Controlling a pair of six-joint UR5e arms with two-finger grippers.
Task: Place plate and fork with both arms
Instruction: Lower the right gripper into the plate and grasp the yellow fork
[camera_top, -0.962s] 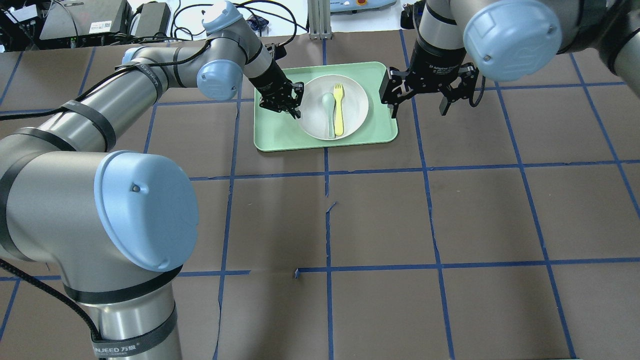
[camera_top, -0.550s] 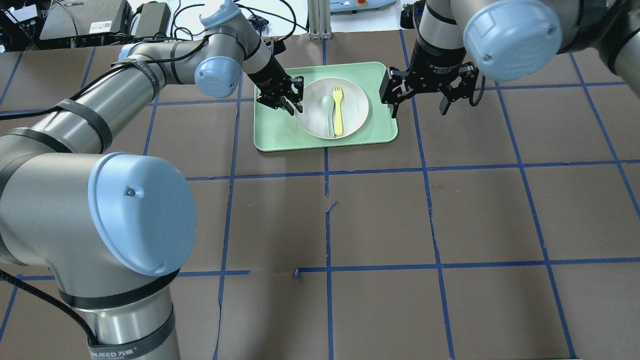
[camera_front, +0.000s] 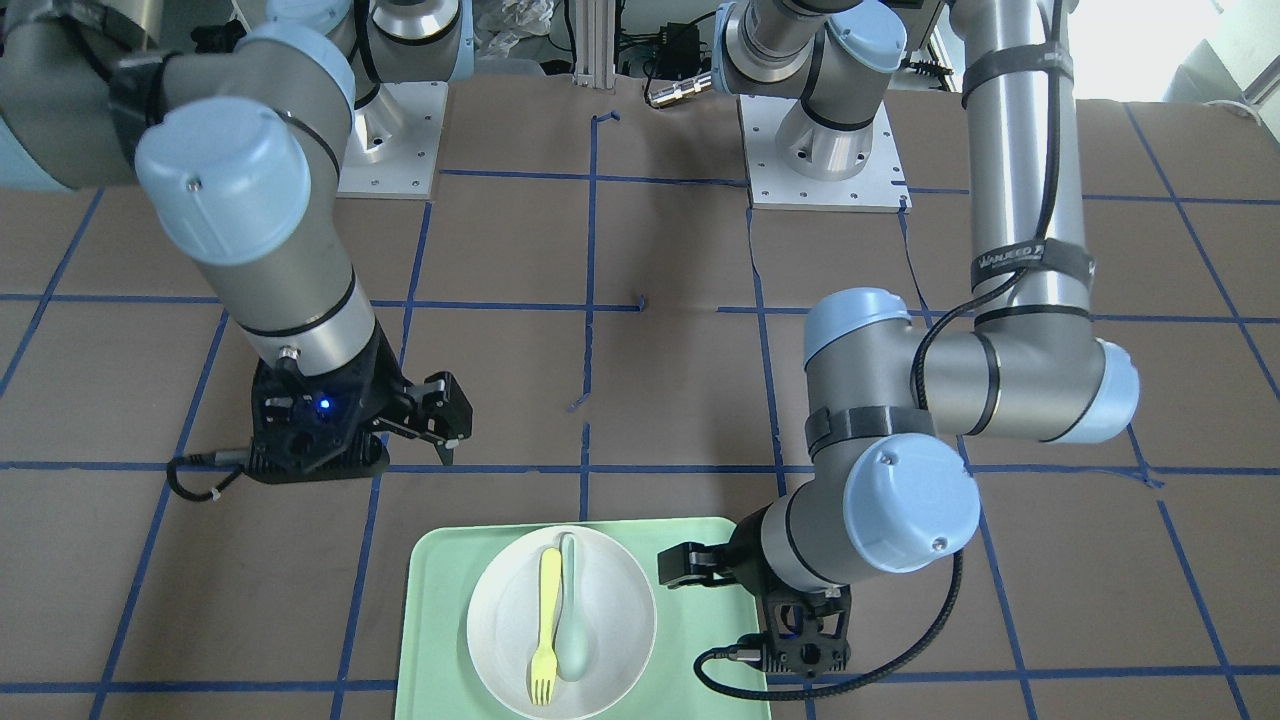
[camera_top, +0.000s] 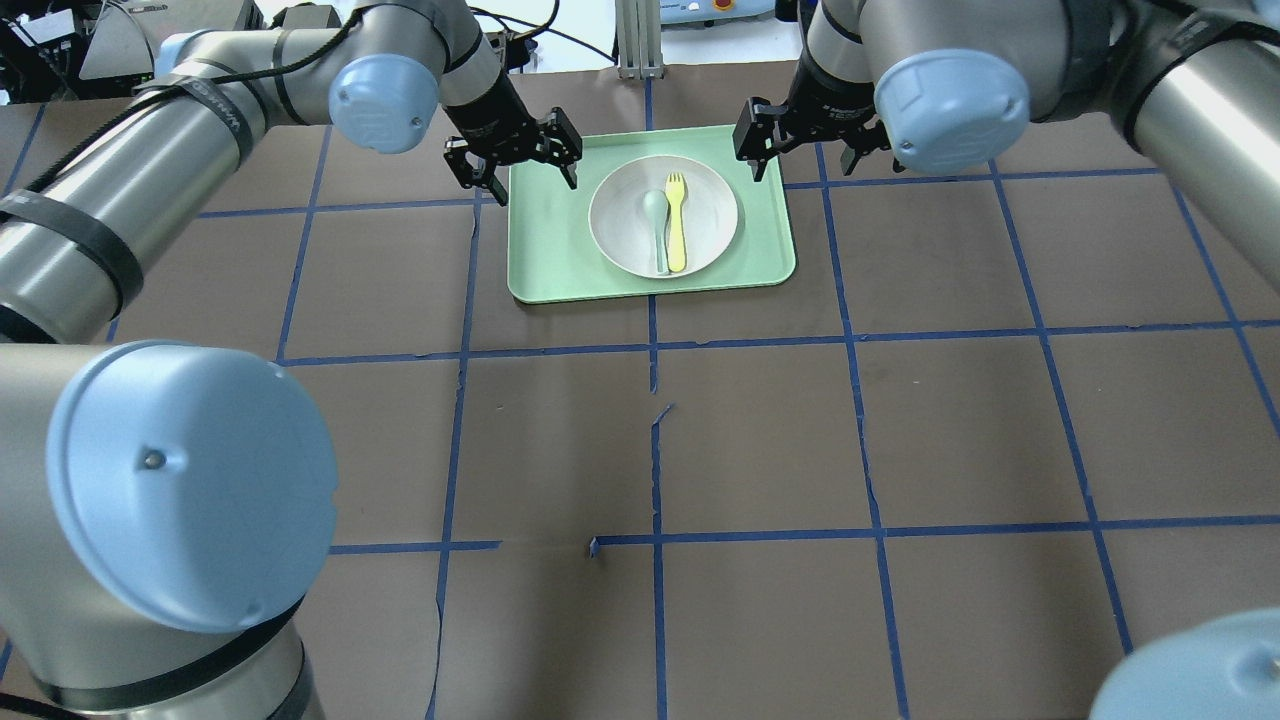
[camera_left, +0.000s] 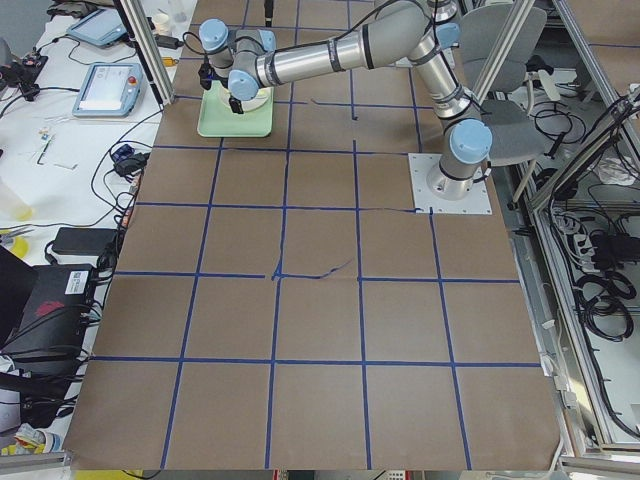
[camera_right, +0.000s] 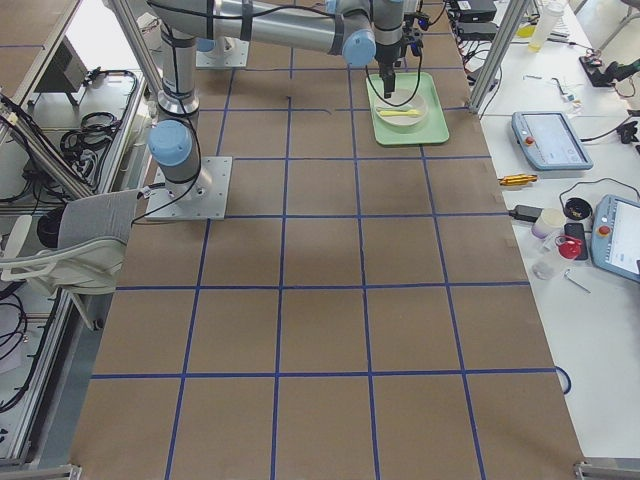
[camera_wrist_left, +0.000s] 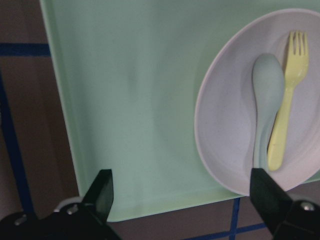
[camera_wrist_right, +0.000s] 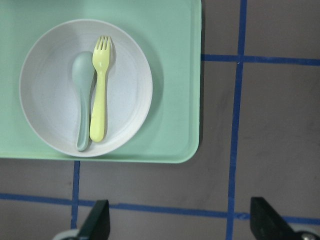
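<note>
Left gripper and right gripper are spread empty at upper centre, beside the tray. Approach is judged underway; cutlery on the plate must be grasped next.

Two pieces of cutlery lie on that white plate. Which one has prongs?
The bright yellow-green fork; the pale grey-green spoon beside it ends in a smooth rounded bowl.

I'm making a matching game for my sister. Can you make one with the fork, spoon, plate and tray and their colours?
Things:
1. fork
2. spoon
3. plate
4. tray

Colours:
A. mint green
B. off-white
C. pale grey-green
D. bright yellow-green

Pairs: 1-D, 2-C, 3-B, 4-A
</note>
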